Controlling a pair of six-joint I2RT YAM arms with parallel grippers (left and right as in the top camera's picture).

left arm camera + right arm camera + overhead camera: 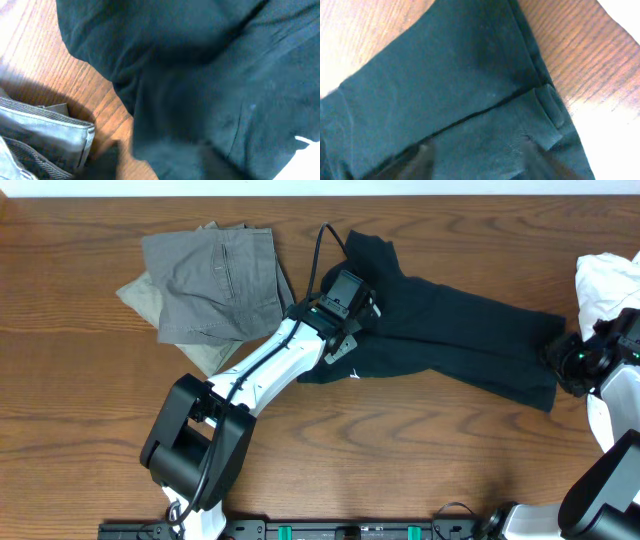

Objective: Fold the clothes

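Observation:
A dark navy pair of trousers (450, 330) lies spread from the table's middle to the right. My left gripper (350, 308) is low over its left end. In the left wrist view the dark cloth (200, 75) fills most of the frame, and the blurred fingers (165, 162) are spread apart across its edge. My right gripper (562, 362) is at the leg's right end. In the right wrist view the fingers (479, 157) are spread over the dark cloth (445, 85) near its hem. Neither gripper pinches cloth.
A folded grey garment (215, 280) lies at the back left, beside my left arm; it also shows in the left wrist view (35, 135). A white garment (605, 280) is bunched at the right edge, behind my right gripper. Bare wood runs along the front.

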